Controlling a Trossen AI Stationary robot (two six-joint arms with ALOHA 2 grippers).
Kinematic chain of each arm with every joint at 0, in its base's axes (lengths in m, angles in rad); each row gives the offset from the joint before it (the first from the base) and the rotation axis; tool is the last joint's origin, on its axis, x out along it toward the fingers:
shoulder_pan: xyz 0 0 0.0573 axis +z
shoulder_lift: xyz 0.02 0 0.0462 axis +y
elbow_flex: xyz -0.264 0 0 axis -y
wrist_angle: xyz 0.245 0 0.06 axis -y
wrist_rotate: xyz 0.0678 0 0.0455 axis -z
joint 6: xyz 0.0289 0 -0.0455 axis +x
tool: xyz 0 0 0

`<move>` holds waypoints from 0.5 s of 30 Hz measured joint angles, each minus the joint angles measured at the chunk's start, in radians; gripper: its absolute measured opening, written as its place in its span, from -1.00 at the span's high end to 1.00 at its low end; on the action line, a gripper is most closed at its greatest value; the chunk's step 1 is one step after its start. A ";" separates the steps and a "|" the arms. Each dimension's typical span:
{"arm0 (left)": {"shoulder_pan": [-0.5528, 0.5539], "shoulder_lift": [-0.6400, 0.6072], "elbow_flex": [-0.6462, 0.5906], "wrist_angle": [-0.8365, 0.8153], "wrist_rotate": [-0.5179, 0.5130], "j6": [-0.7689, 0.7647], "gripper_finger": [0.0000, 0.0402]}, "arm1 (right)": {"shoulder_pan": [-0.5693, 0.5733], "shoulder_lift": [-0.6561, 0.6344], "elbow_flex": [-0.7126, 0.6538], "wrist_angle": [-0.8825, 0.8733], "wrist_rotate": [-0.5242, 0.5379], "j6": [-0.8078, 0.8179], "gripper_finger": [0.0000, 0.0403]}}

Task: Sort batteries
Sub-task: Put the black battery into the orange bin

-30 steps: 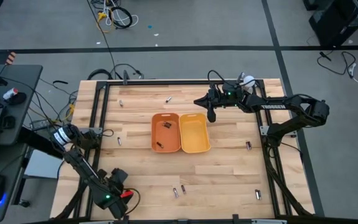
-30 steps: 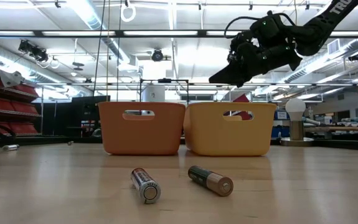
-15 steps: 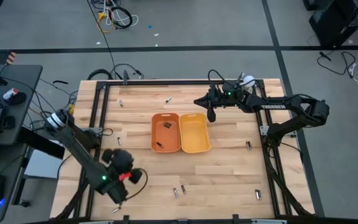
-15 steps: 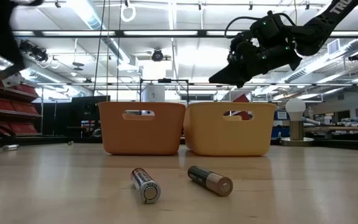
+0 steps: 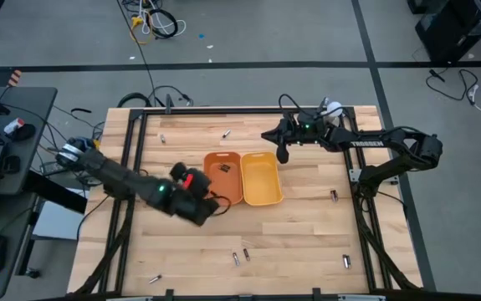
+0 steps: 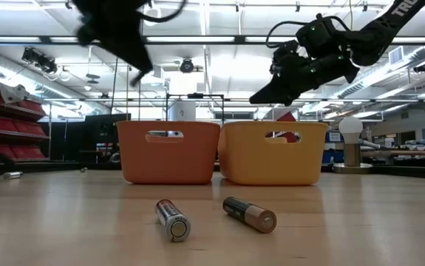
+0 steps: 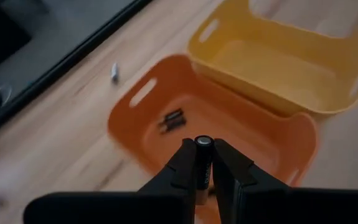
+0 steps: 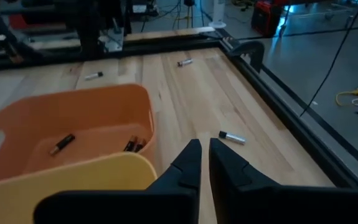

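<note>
My left gripper [image 5: 209,207] [image 7: 202,148] is shut on one small dark battery [image 7: 203,163] above the orange tray [image 5: 222,178] [image 7: 228,134], at its near left corner. Three batteries [image 7: 172,119] lie on the orange tray's floor. The yellow tray [image 5: 262,177] stands against its right side. My right gripper [image 5: 283,155] [image 8: 202,148] hangs shut over the yellow tray's far edge with nothing in it. More batteries lie loose on the table: two near the front [image 6: 173,220] [image 6: 250,214], one beside the orange tray's far side [image 8: 231,138]. My left gripper pinches the battery between its two fingers, which lie along its length. The battery's round end [image 7: 203,143] shows at the fingertips. The fingers slant downward toward the orange tray. The battery is lifted clear of table and tray.
Loose batteries lie at the far left [image 5: 162,139], far middle [image 5: 227,133], right [image 5: 334,196], near right [image 5: 347,262] and near left [image 5: 155,278]. A black frame [image 5: 131,150] borders the wooden table. A metal cup with a white ball [image 5: 332,107] stands at the far right.
My left gripper has risen from the table's near left corner and swung toward the orange tray, turning as it went and carrying the battery between its fingers. My right arm has kept still.
</note>
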 joint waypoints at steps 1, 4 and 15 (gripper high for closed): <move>0.030 -0.001 0.000 0.039 0.020 0.069 0.83 | 0.002 0.000 0.000 -0.006 0.000 -0.005 0.88; 0.111 -0.004 0.000 0.169 0.071 0.245 0.84 | 0.004 0.000 0.000 -0.034 0.032 -0.005 0.84; 0.315 -0.004 -0.229 0.794 0.372 0.602 0.84 | -0.012 -0.001 0.000 -0.212 0.248 0.013 0.70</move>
